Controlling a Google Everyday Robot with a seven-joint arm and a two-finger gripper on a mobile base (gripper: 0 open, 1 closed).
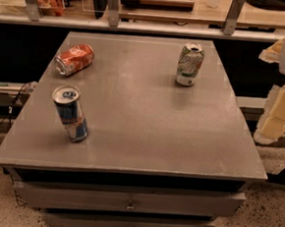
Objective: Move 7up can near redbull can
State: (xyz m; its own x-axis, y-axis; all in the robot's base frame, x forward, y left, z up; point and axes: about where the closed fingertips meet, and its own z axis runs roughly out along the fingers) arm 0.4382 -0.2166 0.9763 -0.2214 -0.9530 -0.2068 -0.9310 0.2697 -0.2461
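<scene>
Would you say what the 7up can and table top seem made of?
The 7up can: thin metal, likely aluminium, glossy print, silver top. The table top: dull grey metal, it seems, soft sheen. The gripper, at the right edge: cream plastic, apparently.

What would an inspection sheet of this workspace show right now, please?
Surface: grey metal table top, drawers below.
Job's things: 7up can upright, far right; redbull can upright, near left; well apart.
Clutter: orange-red can on its side, far left.
Grippers: gripper at the right edge, beside the table, away from the cans.
Cables: black cable left of the table.
Surroundings: speckled floor; railing behind.
</scene>
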